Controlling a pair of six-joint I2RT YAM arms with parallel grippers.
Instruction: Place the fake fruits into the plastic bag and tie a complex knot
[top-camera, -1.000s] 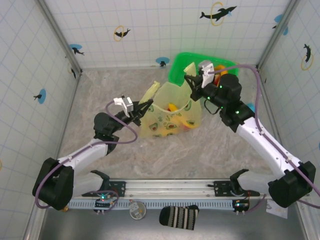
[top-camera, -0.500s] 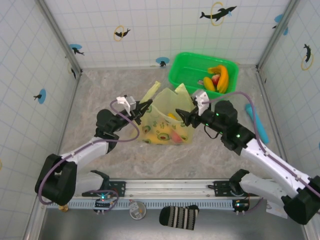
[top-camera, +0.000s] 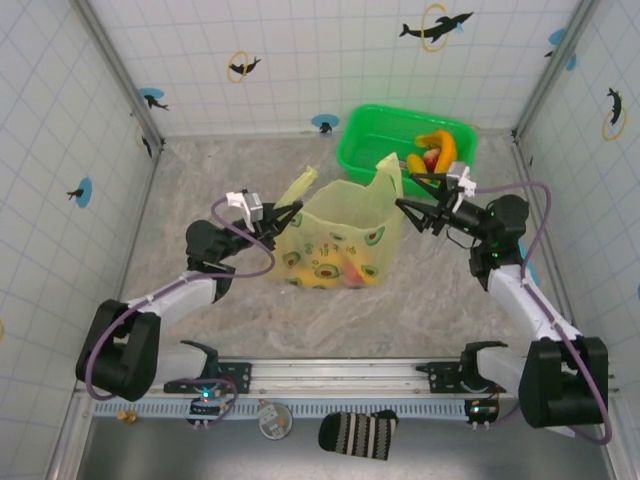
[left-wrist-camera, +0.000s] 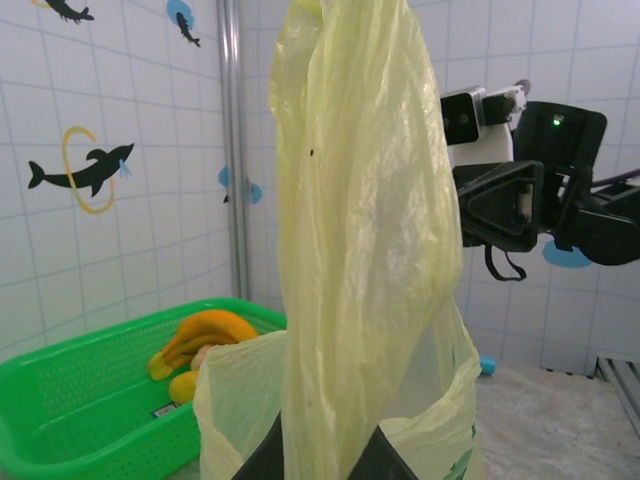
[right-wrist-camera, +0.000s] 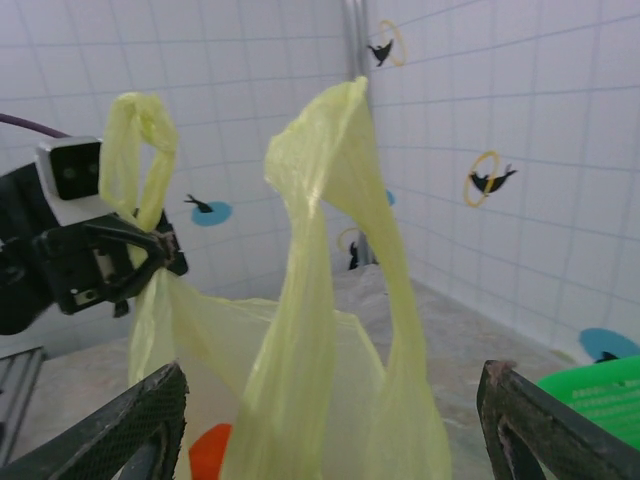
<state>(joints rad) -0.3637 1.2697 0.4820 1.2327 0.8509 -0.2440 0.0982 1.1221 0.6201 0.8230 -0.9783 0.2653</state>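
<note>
My left tool (top-camera: 291, 212) is fully shut on the left handle (top-camera: 300, 186) of the plastic bag (top-camera: 345, 228). In the left wrist view the yellow strip rises straight up from between its fingers (left-wrist-camera: 268, 462), so this side of the mouth is held lifted. My right tool (top-camera: 406, 190) stands wide open and has hold of nothing. Its tips are just beside the right handle (top-camera: 388, 172). In the right wrist view this handle stands in the middle of the frame, ahead of the two fingers (right-wrist-camera: 140, 425), and I cannot tell if it touches them.

The bag stands on the desk (top-camera: 200, 170) in the centre of the top view, with its mouth open upward. Some of the fake fruits (top-camera: 350, 268) lie inside it; a red-orange one shows through the film. Yellow bananas (top-camera: 443, 150) and a red fruit (top-camera: 430, 159) lie in the green basket (top-camera: 368, 135), above and to the right of the bag.

So I judge that the filling step is in hand and the knot is not begun. The next move calls for my right tool to close on the thin right handle without pushing it across the opening.
</note>
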